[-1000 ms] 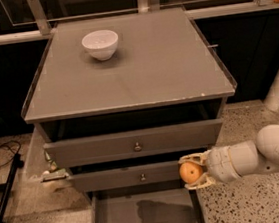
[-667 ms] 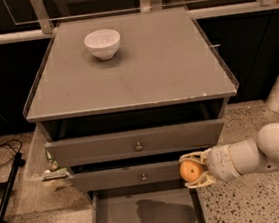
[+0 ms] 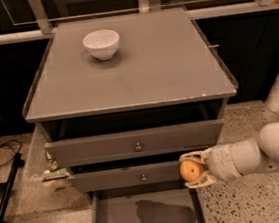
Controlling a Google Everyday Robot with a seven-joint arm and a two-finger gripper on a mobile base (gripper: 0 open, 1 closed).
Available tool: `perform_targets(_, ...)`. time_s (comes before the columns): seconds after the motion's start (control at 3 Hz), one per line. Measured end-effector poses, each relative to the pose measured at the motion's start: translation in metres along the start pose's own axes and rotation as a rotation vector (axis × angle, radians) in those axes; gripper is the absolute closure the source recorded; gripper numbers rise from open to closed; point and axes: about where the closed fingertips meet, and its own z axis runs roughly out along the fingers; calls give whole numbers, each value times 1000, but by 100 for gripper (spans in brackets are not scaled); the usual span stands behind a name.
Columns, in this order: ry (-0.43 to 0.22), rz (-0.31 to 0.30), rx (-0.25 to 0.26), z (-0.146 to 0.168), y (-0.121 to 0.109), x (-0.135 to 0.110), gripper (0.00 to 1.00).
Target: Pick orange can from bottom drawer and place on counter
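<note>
Jaws around orange can (image 3: 191, 170) near drawer (image 3: 119, 221)

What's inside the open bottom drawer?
The bottom drawer shows only bare gray floor and a shadow; its near end is cut off. The gripper above its right wall holds the orange can.

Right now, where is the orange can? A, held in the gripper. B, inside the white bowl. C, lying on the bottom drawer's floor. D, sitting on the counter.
A: the gripper is closed around the orange can, up by the right side of the open bottom drawer, off its floor and lower than the counter.
</note>
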Motion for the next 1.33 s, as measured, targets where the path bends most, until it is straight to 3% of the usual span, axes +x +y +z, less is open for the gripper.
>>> perform_targets(1.33,4,-11,13,-9,-2,-6,100)
